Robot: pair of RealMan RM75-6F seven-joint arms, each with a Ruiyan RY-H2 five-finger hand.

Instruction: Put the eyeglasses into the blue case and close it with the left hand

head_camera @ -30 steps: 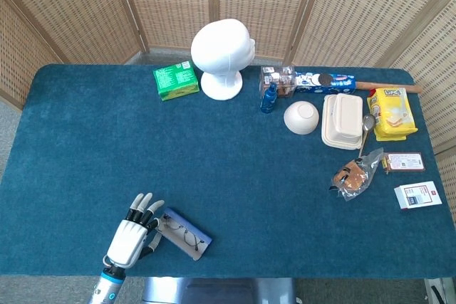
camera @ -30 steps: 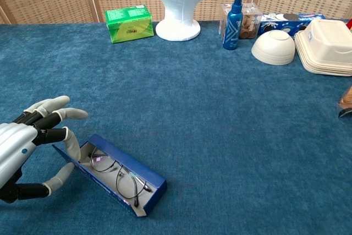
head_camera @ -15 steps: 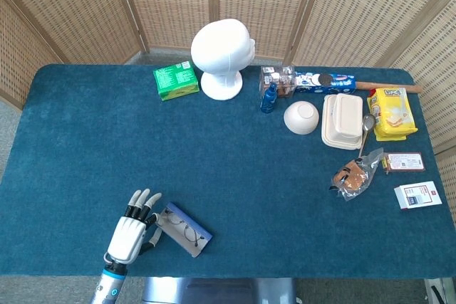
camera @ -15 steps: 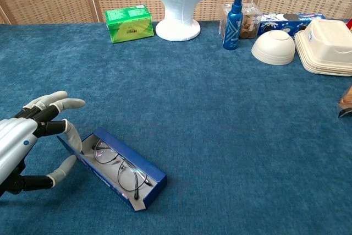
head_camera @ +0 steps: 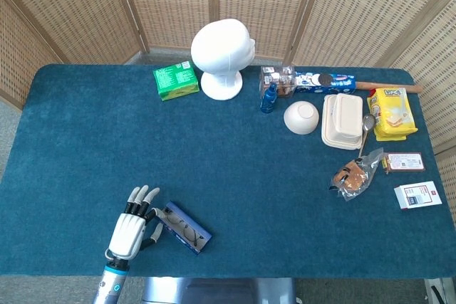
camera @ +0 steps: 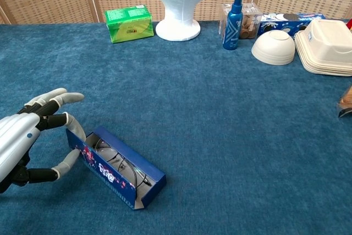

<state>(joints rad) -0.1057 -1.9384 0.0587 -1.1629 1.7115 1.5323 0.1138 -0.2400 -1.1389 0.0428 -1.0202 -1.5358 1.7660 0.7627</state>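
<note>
The eyeglasses [camera: 118, 164] lie folded inside the blue case [camera: 117, 167], which sits near the front edge of the desk [head_camera: 228, 161], a little left of the middle; that half of the job looks done, and what is left is the closing. The near flap of the case, printed with small flowers, stands tilted up over the trough rather than flat on the cloth, so the case is partly shut but not sealed; the lenses show through the gap that is left. The left hand [camera: 25, 138] is just left of the case's far end, its fingers [camera: 66, 98] spread and curved; one lower finger seems to touch the raised flap, most likely to push it over; the hand clasps nothing. The right hand appears in neither view. The task probably calls for pressing the flap down fully.
</note>
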